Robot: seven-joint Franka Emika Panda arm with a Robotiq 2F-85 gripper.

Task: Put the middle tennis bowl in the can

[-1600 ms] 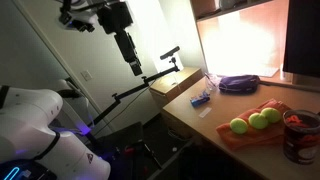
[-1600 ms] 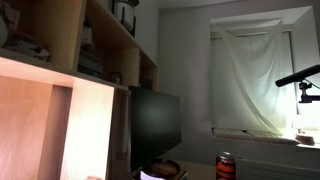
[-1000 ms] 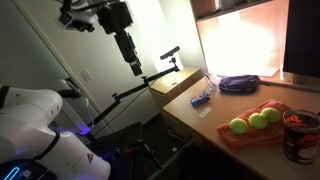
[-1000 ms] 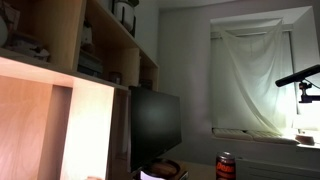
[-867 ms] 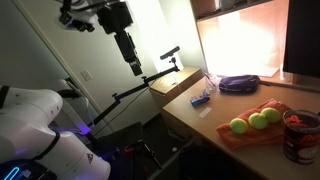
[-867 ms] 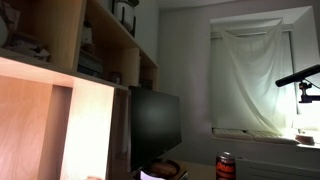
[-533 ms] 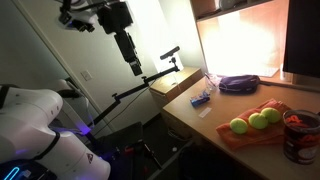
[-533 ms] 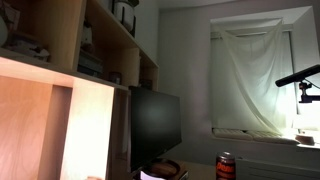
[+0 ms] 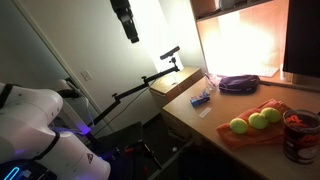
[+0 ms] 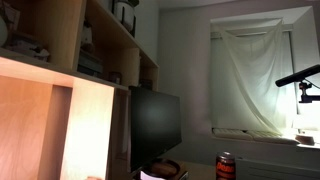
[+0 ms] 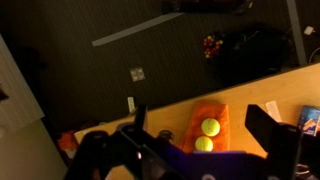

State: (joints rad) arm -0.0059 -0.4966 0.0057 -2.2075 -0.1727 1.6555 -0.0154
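Three yellow-green tennis balls lie in a row on an orange cloth (image 9: 262,128) at the desk's right end. The middle tennis ball (image 9: 256,121) sits between the other two. The dark reddish-brown can (image 9: 298,135) stands just right of them. My gripper (image 9: 127,22) hangs high above the desk's front edge. In the wrist view my gripper (image 11: 203,122) is open and empty, with two balls (image 11: 210,127) showing far below between its fingers. The third ball is hidden there.
A blue object (image 9: 203,98) and a purple pouch (image 9: 240,83) lie on the wooden desk (image 9: 200,118). A black camera arm (image 9: 150,80) reaches toward the desk's left edge. A monitor (image 10: 155,125) and a red drink can (image 10: 225,165) show in an exterior view.
My arm has risen: the gripper now sits higher, at the top edge of the exterior view. The balls and the can have not moved.
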